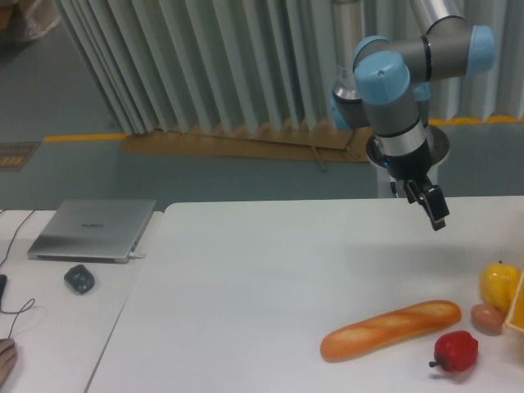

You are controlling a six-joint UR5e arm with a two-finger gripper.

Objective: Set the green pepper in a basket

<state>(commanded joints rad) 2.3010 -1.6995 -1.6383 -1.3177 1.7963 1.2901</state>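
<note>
At the far right of the white table (270, 270), the gripper (436, 214) hangs in the air above the surface with nothing in it; its fingers look close together, but from this angle I cannot tell whether they are parted or closed. No green pepper shows anywhere in view, so its place, its heading and its long axis cannot be told. What does show lies near and to the right of the gripper: a yellow pepper (498, 284) at the right edge, an egg (487, 318) just beside it, a red pepper (455, 350) nearer still, and a baguette (391, 329) running left to right, its right end slightly farther. The basket (517, 309) shows only as a slanted yellow-orange rim at the right edge, down and right of the gripper. The green pepper probably lies out of frame.
</note>
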